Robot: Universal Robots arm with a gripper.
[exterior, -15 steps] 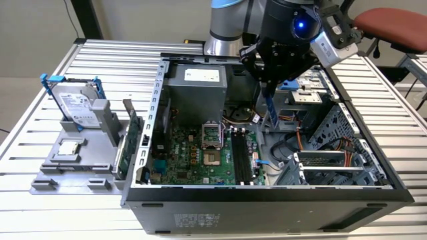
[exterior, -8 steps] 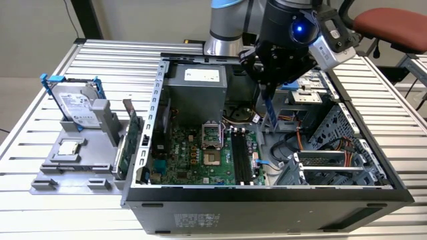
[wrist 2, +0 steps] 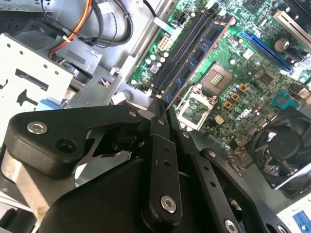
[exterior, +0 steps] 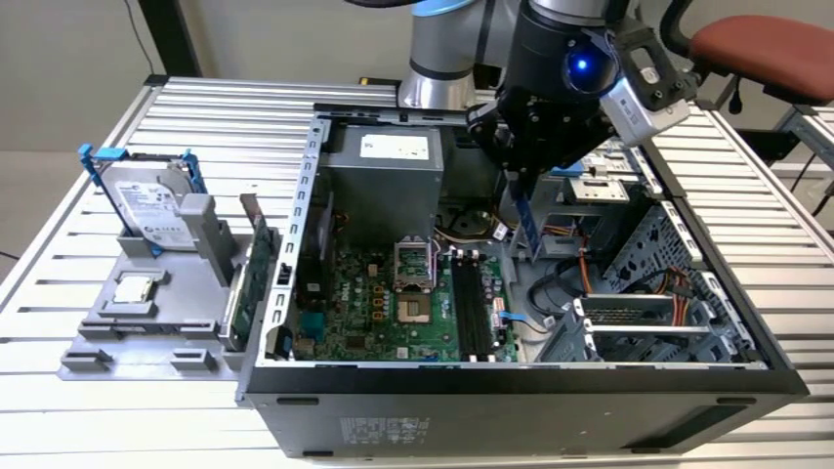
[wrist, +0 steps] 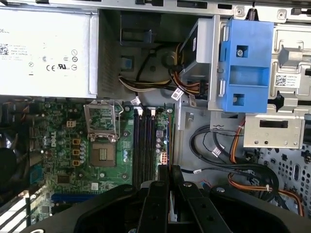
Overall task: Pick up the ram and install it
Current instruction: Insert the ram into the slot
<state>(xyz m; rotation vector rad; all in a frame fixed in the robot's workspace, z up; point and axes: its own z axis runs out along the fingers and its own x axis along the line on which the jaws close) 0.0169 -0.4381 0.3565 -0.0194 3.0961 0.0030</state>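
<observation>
On the slatted metal table (exterior: 117, 430), upper centre of the exterior view, the gripper (exterior: 517, 178) clamps the ram (exterior: 524, 223) above the open computer case (exterior: 521, 410).

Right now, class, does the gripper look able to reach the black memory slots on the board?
Probably yes: the gripper, holding the ram, hangs over the open case, and the slots lie uncovered, with cables off to one side.

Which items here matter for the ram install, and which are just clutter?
Job: ram, clamped in gripper; memory slots; open computer case.
Lying about: hard drive in blue brackets, green circuit card, processor chip on grey tray, red chair.
</observation>
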